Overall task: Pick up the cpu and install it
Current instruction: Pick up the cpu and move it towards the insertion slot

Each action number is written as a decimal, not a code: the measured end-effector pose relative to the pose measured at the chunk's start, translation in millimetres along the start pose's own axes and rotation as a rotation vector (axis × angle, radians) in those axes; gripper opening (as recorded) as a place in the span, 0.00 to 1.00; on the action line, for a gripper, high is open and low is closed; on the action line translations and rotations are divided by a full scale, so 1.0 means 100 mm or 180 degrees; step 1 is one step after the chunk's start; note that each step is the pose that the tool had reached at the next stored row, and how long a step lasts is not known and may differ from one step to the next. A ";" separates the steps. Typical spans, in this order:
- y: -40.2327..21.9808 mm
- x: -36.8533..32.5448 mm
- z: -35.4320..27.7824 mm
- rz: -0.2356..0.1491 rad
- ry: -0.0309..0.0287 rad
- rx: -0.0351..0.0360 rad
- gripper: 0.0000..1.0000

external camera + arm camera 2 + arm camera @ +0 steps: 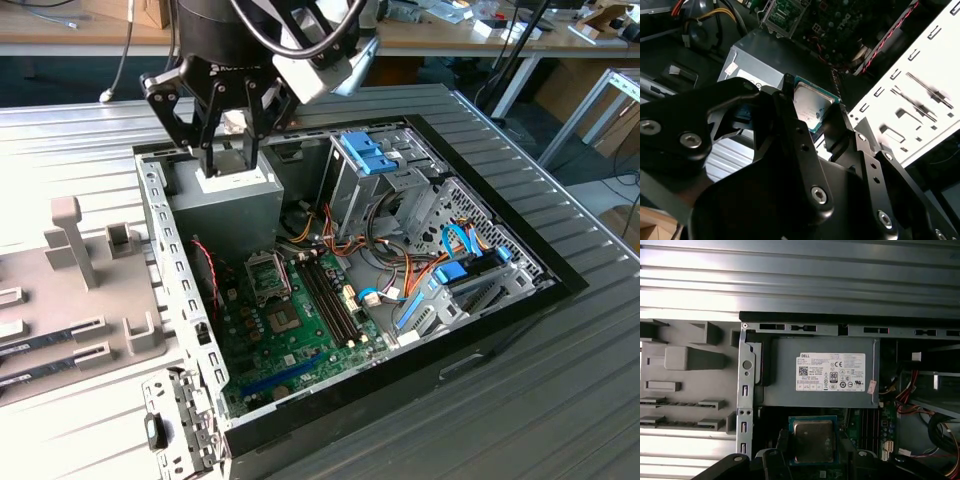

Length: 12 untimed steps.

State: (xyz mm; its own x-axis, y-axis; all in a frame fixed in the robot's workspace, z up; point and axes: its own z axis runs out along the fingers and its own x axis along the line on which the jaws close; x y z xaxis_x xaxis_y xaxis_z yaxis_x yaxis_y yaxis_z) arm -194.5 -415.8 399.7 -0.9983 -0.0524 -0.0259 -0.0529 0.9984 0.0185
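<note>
The cpu, a small square chip with a silver top and green rim, sits between my gripper's two black fingers, which are shut on its opposite edges. The second wrist view shows the cpu tilted in the gripper, above the grey power-supply box. In the exterior view the gripper hangs over the power-supply box at the case's far corner. The motherboard's open metal-framed socket lies below and nearer, with nothing in it. The socket itself sits just in front of its opened metal frame.
The open computer case lies on a ribbed metal table. A drive cage with blue levers stands at the exterior view's right of the gripper. Empty memory slots stand beside the socket. A grey fixture tray lies outside the case wall.
</note>
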 end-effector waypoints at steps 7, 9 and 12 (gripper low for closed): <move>-0.012 -0.053 0.020 0.0000 0.0000 0.0000 0.47; -0.017 -0.064 0.023 0.0000 0.0000 0.0001 0.47; -0.040 -0.078 0.030 0.0000 0.0000 0.0001 0.47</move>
State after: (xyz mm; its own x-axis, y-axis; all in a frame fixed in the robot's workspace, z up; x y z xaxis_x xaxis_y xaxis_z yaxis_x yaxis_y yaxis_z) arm -186.4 -419.3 396.8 -0.9983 -0.0525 -0.0259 -0.0530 0.9984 0.0183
